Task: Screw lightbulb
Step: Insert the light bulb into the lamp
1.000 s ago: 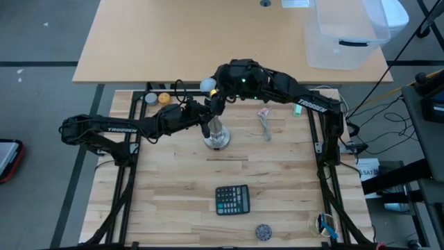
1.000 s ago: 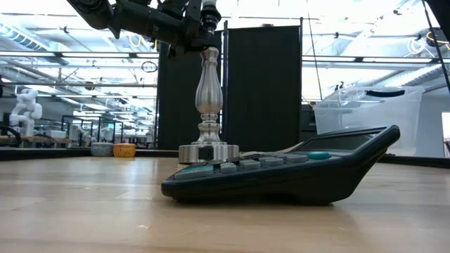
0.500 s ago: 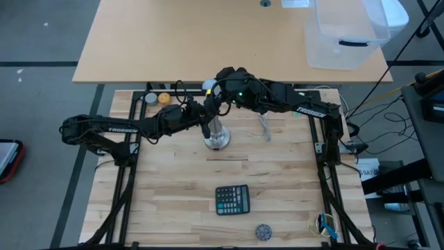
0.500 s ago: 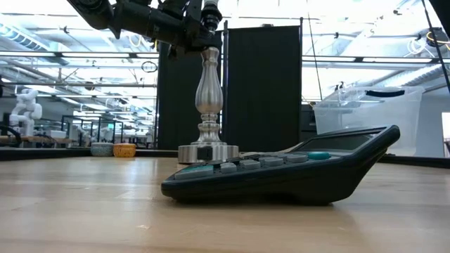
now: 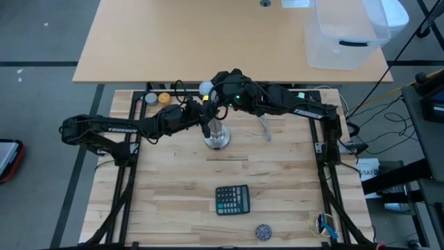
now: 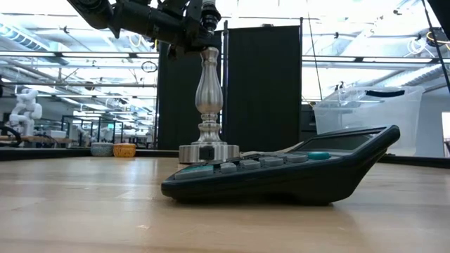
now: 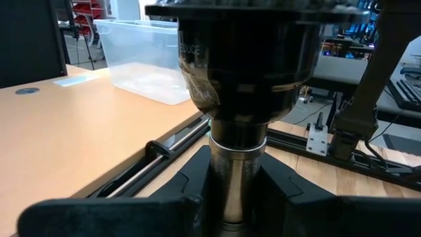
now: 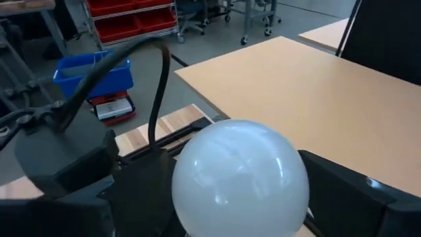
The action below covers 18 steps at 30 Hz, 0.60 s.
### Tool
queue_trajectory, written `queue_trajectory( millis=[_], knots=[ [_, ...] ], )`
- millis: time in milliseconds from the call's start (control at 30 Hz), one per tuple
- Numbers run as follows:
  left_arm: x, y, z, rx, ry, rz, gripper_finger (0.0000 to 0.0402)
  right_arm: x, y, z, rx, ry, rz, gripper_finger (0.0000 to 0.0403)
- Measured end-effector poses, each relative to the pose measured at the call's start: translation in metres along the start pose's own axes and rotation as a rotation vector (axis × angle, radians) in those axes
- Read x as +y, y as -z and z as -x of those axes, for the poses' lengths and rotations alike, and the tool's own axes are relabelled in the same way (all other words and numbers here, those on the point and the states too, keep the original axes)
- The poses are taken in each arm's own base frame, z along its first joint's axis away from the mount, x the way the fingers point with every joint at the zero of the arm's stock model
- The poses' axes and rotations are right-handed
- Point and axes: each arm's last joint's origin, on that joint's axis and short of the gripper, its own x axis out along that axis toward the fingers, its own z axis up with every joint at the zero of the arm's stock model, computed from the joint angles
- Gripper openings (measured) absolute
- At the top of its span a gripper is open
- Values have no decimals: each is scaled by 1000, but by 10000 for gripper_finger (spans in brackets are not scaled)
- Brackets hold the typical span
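From above, the left arm reached in from nine o'clock, its left gripper (image 5: 205, 123) closed on the neck of the silver stand (image 5: 216, 137) just above table centre, while the right arm stretched in from three o'clock and bent toward the stand's top; the right gripper (image 5: 210, 92) stood open around the lightbulb (image 5: 206, 87), which sat in the socket on top of the stand. A calculator (image 5: 232, 199) lay toward six o'clock on the wooden table (image 5: 277, 180), with an orange cylinder (image 5: 164, 98) near the far edge at ten o'clock. At table height, the stand stood upright behind the calculator, the left gripper clamped high on its neck, with a dark screen panel (image 6: 264, 91) behind. The left wrist view showed both dark fingers (image 7: 197, 174) pressed against the silvery neck below the dark socket (image 7: 243, 59), a clear plastic bin (image 7: 148, 59) beyond. The right wrist view showed the frosted globe between its two fingers (image 8: 342, 191), which stood open around it.
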Motion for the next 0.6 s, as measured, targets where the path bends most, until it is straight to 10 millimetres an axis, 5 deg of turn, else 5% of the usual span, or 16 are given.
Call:
queue_trajectory(
  millis=[600],
  knots=[
    [1,-2,0,-10,-3,6,73,-13,-22,27,-74,-116,280,350]
  ],
)
